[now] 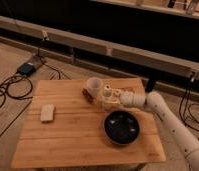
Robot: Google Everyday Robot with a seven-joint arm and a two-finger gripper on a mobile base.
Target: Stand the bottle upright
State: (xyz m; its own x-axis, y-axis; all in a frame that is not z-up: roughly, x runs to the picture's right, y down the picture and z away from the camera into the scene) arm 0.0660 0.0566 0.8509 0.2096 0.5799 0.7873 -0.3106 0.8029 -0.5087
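The bottle (108,98) is right of the white cup (93,85), near the table's back middle. It looks upright, with its white cap on top and its pale yellowish part low down. My gripper (113,98) reaches in from the right on the white arm (153,103) and is right at the bottle, partly covering its right side. Whether it grips the bottle does not show.
A black bowl (121,127) sits just in front of the gripper. A beige block (47,112) lies at the left of the wooden table (73,140). A small brown thing (86,95) lies by the cup. Cables and a box are on the floor at left.
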